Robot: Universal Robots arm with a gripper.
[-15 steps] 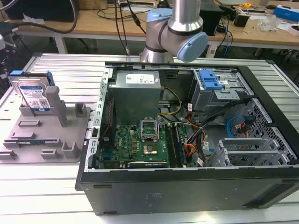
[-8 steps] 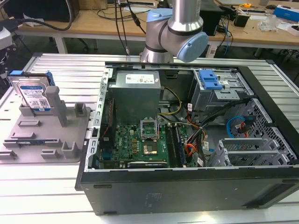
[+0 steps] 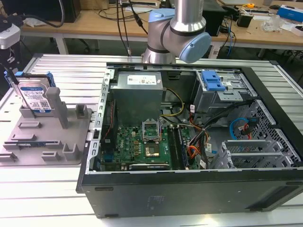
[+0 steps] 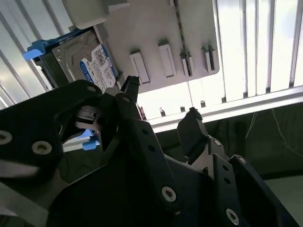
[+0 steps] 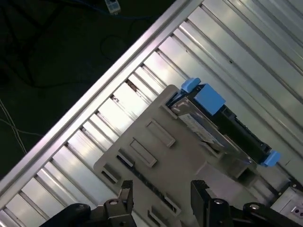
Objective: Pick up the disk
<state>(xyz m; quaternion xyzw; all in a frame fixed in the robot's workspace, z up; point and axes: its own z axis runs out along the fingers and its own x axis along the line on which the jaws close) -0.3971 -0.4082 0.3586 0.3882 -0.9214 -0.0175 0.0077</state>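
Disk (image 3: 35,97) stands on edge at the exterior view's left, slotted between posts of the grey plastic holder (image 3: 52,142), probably leaving its faces free for grasping. In the first wrist view, gripper (image 5: 162,194) hovers over the holder. Its fingers are spread and empty, clear of the disk.

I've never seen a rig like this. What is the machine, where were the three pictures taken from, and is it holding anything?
The machine is a robot arm, seen in the exterior view from a camera standing off it. The two wrist views come from cameras riding on the arm. On the slatted metal table sit an open computer case and a grey holder, with the disk standing upright in it. The black claw is open and holds nothing, hovering near the holder.
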